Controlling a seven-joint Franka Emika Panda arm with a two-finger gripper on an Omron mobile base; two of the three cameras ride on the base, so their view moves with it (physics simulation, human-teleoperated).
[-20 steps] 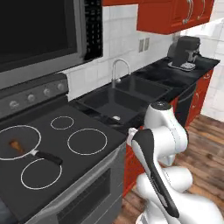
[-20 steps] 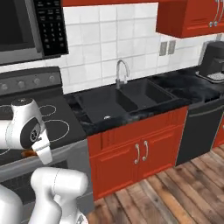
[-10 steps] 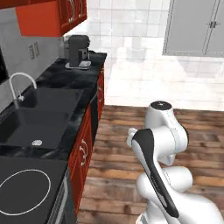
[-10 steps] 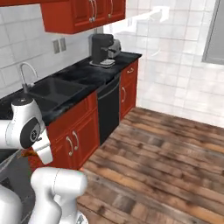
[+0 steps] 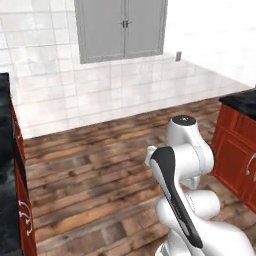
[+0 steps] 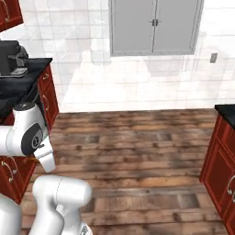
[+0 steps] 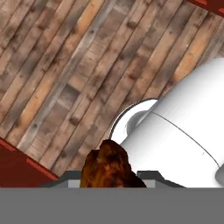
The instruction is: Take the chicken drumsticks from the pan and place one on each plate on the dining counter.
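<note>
Room: simulated kitchen with a wood-plank floor (image 5: 90, 170) in the foreground, white tiled walls, and a grey double door (image 5: 120, 27) in the far wall.
Left edge, left base view: black bench top (image 5: 5, 150) over red cabinet fronts (image 5: 22, 210), seen as a narrow strip.
Left edge, right base view: same bench run (image 6: 23, 82), black top over red handled doors; a dark coffee machine (image 6: 11, 57) stands on it near the wall.
Centre: white arm (image 5: 182, 165), folded and raised over the wooden floor, well apart from the benches on either side.
Right edge, both base views: second unit with a black top (image 5: 240, 102) and red panelled fronts with metal handles (image 6: 222, 179); whether it is the dining counter cannot be told.
Wall detail: small grey outlet plate (image 6: 213, 57) to the right of the door.
Hand view, background: wooden planks running diagonally, with red cabinet corners at the lower left and upper right.
Chicken drumstick (image 7: 109, 165): orange-brown roasted piece at the bottom centre of the hand view, right at the hand (image 7: 111, 179).
Hand state: fingertips hidden behind the meat, so opening width cannot be read; the drumstick sits where the fingers would meet and appears gripped.
Other task items: too little visible to locate.
</note>
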